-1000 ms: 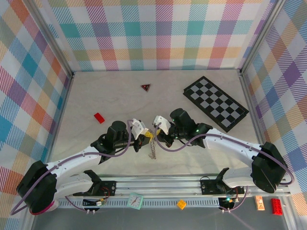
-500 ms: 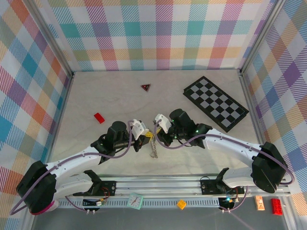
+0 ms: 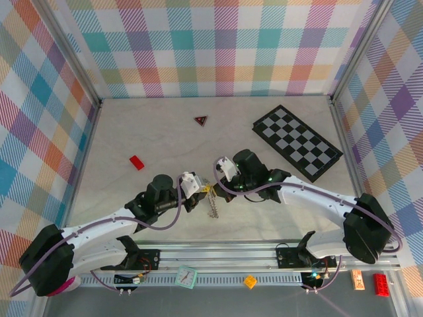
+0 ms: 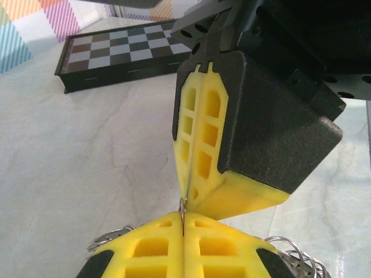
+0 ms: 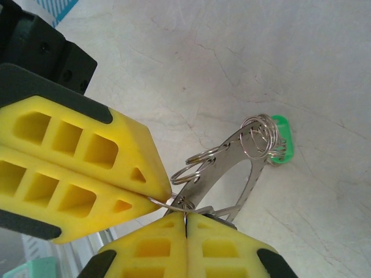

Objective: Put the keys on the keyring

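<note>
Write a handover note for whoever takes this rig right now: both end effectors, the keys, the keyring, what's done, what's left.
Left end effector: shut, pinching the thin wire of the keyring.
Right end effector: shut on the same wire, tip to tip with the left.
Keys: a silvery bunch with a green tag, hanging below the pinch.
Done: the ring is gripped by both arms.
Left: threading any keys not yet on. Whether any key is already on the ring cannot be told, so check before moving.
</note>
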Robot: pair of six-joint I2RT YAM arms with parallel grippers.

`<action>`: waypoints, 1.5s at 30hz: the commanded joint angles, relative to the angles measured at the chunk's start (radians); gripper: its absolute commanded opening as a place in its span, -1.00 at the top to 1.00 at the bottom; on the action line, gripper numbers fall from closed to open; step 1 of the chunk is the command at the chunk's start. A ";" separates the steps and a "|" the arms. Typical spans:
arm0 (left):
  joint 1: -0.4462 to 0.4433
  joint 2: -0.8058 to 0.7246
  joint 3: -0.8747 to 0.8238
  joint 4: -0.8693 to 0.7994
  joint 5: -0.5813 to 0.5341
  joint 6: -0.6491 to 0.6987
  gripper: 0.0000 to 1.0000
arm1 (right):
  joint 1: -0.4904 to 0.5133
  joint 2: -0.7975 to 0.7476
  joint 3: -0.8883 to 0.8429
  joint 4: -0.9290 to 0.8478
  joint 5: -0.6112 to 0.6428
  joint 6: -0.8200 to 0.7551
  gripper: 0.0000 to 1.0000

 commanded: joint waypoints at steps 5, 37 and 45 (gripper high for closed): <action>-0.015 -0.026 -0.035 0.109 -0.017 0.018 1.00 | -0.042 -0.004 -0.017 0.030 -0.074 0.082 1.00; -0.020 0.055 -0.163 0.488 -0.068 -0.076 1.00 | -0.164 -0.024 -0.129 0.159 -0.230 0.183 0.23; -0.019 0.143 -0.185 0.642 -0.028 -0.139 1.00 | -0.178 -0.145 -0.156 0.190 -0.204 -0.272 0.12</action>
